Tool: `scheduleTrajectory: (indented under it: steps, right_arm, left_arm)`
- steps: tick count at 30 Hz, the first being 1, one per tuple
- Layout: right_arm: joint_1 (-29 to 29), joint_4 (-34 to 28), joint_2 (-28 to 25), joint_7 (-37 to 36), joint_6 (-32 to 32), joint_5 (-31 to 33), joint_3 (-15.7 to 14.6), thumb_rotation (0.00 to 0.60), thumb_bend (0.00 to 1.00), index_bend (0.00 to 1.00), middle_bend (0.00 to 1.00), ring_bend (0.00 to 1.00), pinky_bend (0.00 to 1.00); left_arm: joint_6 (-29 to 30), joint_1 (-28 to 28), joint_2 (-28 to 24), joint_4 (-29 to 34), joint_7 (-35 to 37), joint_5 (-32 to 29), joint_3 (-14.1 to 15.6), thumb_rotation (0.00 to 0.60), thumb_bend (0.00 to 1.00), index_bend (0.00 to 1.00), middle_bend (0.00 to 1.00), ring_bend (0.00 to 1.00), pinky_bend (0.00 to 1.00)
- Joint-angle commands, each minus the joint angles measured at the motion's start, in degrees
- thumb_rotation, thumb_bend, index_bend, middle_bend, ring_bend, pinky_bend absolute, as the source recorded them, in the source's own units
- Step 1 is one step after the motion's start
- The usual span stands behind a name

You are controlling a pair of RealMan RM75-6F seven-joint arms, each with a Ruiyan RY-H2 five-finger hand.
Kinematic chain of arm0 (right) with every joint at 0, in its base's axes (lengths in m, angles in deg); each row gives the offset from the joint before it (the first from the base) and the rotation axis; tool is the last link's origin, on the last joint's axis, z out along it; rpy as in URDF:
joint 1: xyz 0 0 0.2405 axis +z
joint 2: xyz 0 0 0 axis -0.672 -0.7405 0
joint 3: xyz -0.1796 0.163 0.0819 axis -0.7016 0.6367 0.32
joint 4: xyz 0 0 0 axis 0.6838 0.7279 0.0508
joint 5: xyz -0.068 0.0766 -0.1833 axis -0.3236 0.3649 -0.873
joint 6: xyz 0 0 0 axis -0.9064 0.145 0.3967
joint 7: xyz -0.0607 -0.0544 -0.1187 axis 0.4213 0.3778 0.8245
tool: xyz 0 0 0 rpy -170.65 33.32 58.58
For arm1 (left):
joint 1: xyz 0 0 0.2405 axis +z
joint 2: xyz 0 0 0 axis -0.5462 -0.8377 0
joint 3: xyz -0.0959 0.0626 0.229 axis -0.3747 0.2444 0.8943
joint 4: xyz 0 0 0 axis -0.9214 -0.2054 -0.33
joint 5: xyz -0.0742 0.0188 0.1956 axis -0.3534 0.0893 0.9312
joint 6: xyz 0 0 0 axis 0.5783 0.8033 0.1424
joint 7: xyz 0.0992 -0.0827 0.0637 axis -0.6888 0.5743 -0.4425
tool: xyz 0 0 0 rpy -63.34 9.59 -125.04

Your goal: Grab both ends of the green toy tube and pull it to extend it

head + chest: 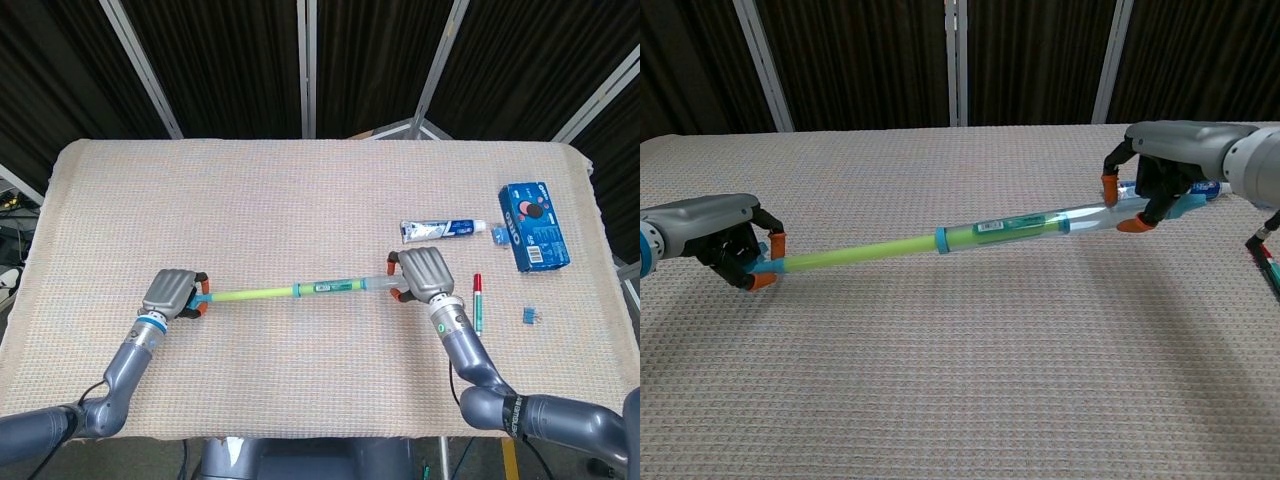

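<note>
The green toy tube stretches across the near part of the table, a thin green rod on the left sliding out of a clear sleeve with a label on the right. My left hand grips its left end, orange fingertips wrapped round the blue cap. My right hand grips the right end of the sleeve. In the chest view the tube hangs a little above the cloth, its shadow below it.
A toothpaste tube lies just behind my right hand. A red marker and a small blue clip lie to its right. A blue cookie box sits near the right edge of the woven tablecloth.
</note>
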Motion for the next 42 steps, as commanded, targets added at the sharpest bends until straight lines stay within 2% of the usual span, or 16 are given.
scheduleTrajectory:
  steps: [1, 20, 35, 38, 40, 41, 42]
  right_arm:
    - [-0.63, -0.55, -0.98, -0.71, -0.21, -0.76, -0.18, 0.600, 0.44, 0.69, 1.00, 1.00, 1.00]
    - [-3.26, -1.23, -5.41, -4.07, -0.57, -2.60, -0.11, 0.600, 0.45, 0.69, 1.00, 1.00, 1.00]
    - [-4.12, -0.93, -6.31, -5.41, -0.08, -2.81, 0.20, 0.600, 0.44, 0.69, 1.00, 1.00, 1.00]
    - [-4.23, -0.62, -5.99, -5.68, 0.23, -2.82, 0.09, 0.600, 0.44, 0.69, 1.00, 1.00, 1.00]
    - [-4.42, -0.50, -5.89, -6.41, 0.46, -3.24, 0.07, 0.600, 0.37, 0.61, 1.00, 1.00, 1.00]
    - [-4.55, -0.45, -5.93, -6.83, 0.59, -3.49, 0.04, 0.600, 0.27, 0.49, 1.00, 1.00, 1.00]
    - [-4.62, -0.45, -6.00, -7.07, 0.69, -3.68, 0.01, 0.600, 0.15, 0.34, 1.00, 1.00, 1.00]
  left_arm:
    - [-0.22, 0.30, -0.39, -0.56, 0.44, 0.27, 0.29, 0.600, 0.45, 0.77, 0.88, 0.83, 1.00]
    - [-1.99, 2.27, -2.19, -5.56, 5.15, 1.89, 1.02, 0.600, 0.45, 0.77, 0.88, 0.84, 1.00]
    - [-2.78, 3.03, -1.92, -7.56, 7.26, 3.07, 0.77, 0.600, 0.45, 0.75, 0.88, 0.84, 1.00]
    - [-2.94, 3.13, -1.70, -7.78, 7.46, 3.33, 0.81, 0.600, 0.45, 0.69, 0.88, 0.84, 1.00]
    - [-2.94, 3.25, -1.66, -7.86, 7.74, 3.61, 0.79, 0.600, 0.41, 0.55, 0.88, 0.83, 1.00]
    - [-2.92, 3.34, -1.70, -7.84, 8.00, 3.77, 0.76, 0.600, 0.38, 0.47, 0.88, 0.83, 1.00]
    - [-2.92, 3.40, -1.76, -7.81, 8.16, 3.88, 0.75, 0.600, 0.31, 0.32, 0.88, 0.83, 1.00]
